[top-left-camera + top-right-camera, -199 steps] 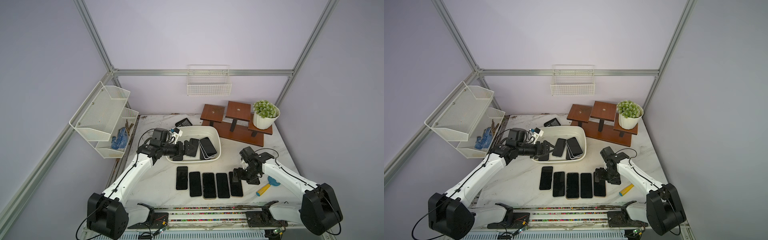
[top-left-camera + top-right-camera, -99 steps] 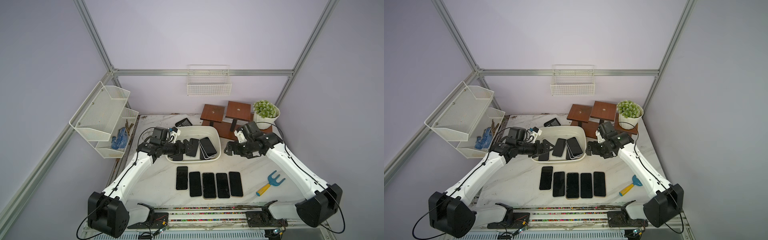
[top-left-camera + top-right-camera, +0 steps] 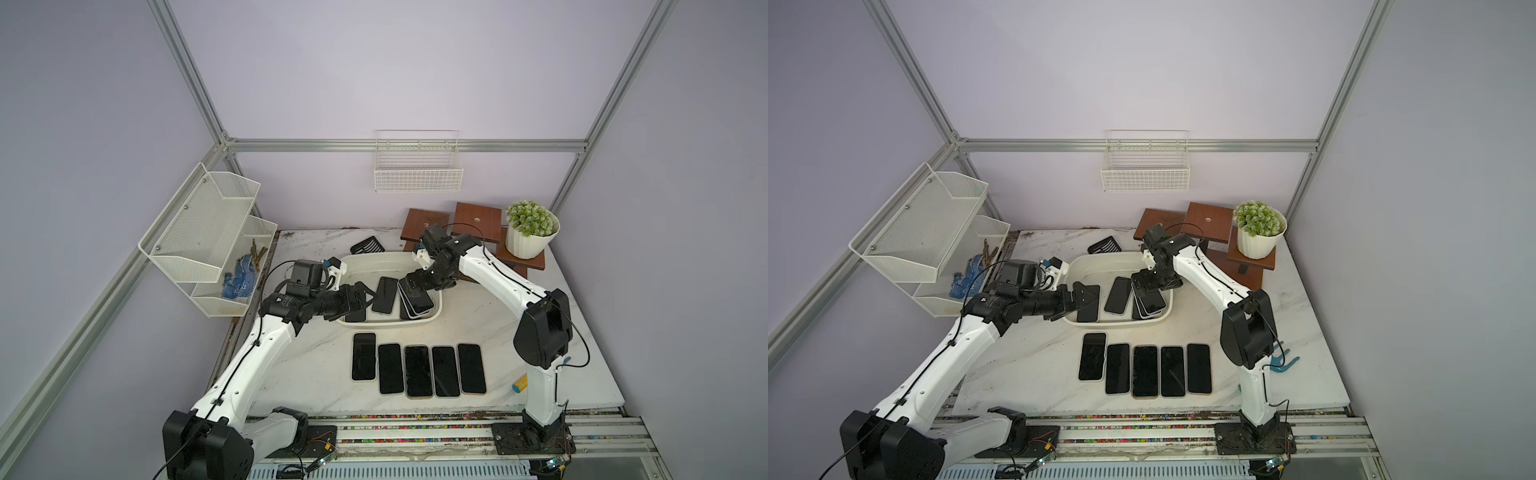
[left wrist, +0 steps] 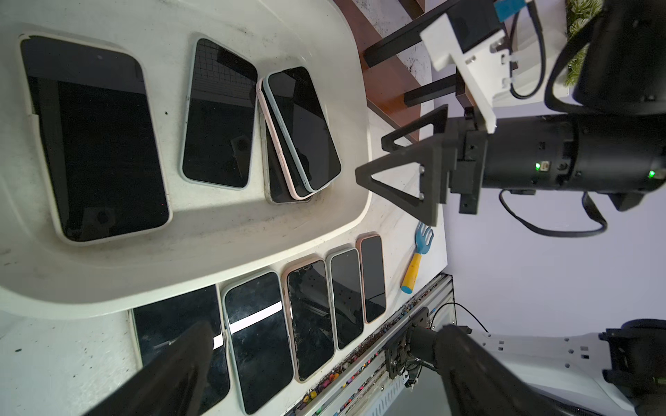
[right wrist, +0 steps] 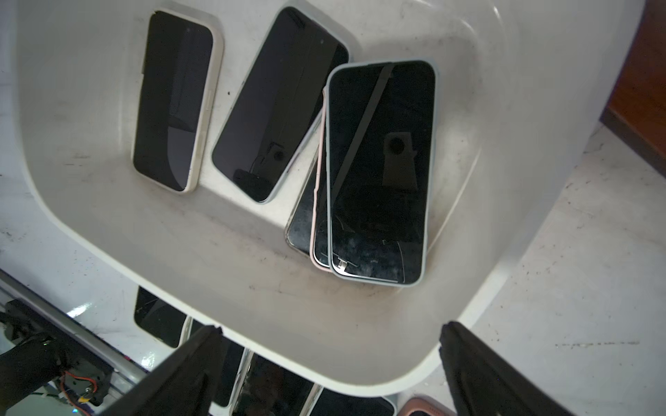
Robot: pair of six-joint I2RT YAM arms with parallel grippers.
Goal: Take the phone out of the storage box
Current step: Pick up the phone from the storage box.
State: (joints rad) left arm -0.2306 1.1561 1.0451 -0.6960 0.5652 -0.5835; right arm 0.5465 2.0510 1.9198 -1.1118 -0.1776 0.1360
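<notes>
Phones in the storage box (image 5: 252,295) number five, all screen-up: left phone (image 5: 173,101), middle phone (image 5: 277,104), and a stack of three (image 5: 378,169) fanned against the right wall, with a pale-blue case on top, pink under it and a third at the bottom. Right gripper (image 4: 371,158) hangs over the far end of that stack, fingers spread wide with nothing between them. It looks lined up for the top phone, probably because its raised edges give something to bite, whereas the flat ones hug the box floor. Left gripper (image 3: 360,297) sits at the near-left end of the box, above the left phone, fingers also wide apart and empty. It is likely either waiting or aimed at that phone; can't tell if it touches the rim. A row of five phones (image 3: 417,370) lies side by side on the counter (image 3: 316,374) just near of the box, so that reads as the drop zone, and the next one likely goes at an end. Roughly half done. Risk: the pink phone drags along when the top one is taken.
</notes>
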